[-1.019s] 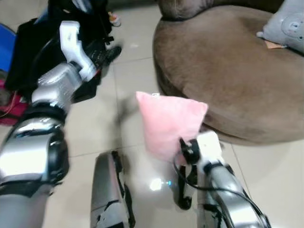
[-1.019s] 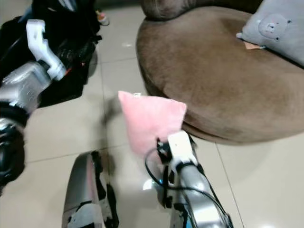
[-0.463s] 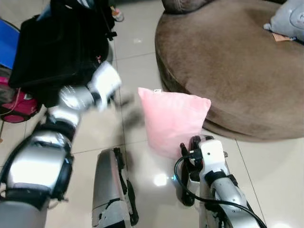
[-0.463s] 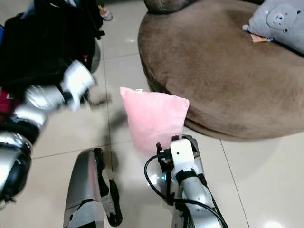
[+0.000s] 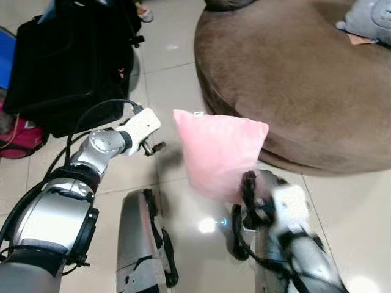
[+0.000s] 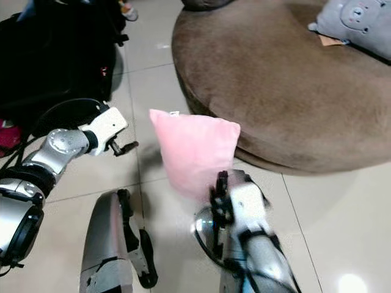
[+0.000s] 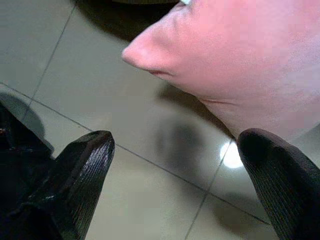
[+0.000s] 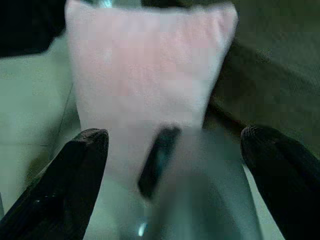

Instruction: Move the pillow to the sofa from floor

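We see the pink pillow (image 5: 220, 157) standing up on edge on the tiled floor (image 5: 165, 79), right next to the front edge of the big brown sofa (image 5: 293, 79). Its long side runs up & down, w/ the wide top edge higher and the bottom part narrower. One top corner pokes toward our left arm; the other top corner sits just by the sofa edge. A tiny white tag shows at the top, near the left corner.

Our left hand (image 5: 156, 146) is low over the floor, just beside the pillow's left top corner but not touching it. In the left wrist view its two black fingers (image 7: 82, 175) are spread wide w/ nothing between them, and the pillow corner (image 7: 240, 60) is just ahead.

Our right hand (image 6: 223, 189) is close to the pillow's bottom, a bit blurry. In the right wrist view its fingers (image 8: 75, 175) are spread wide too, and the pillow (image 8: 145, 75) stands in front of them. We can't tell if it touches.

A black bag (image 5: 67, 67) sits on the floor to our left, well apart from the pillow. A grey cushion (image 6: 354, 24) lies on the far side of the sofa.
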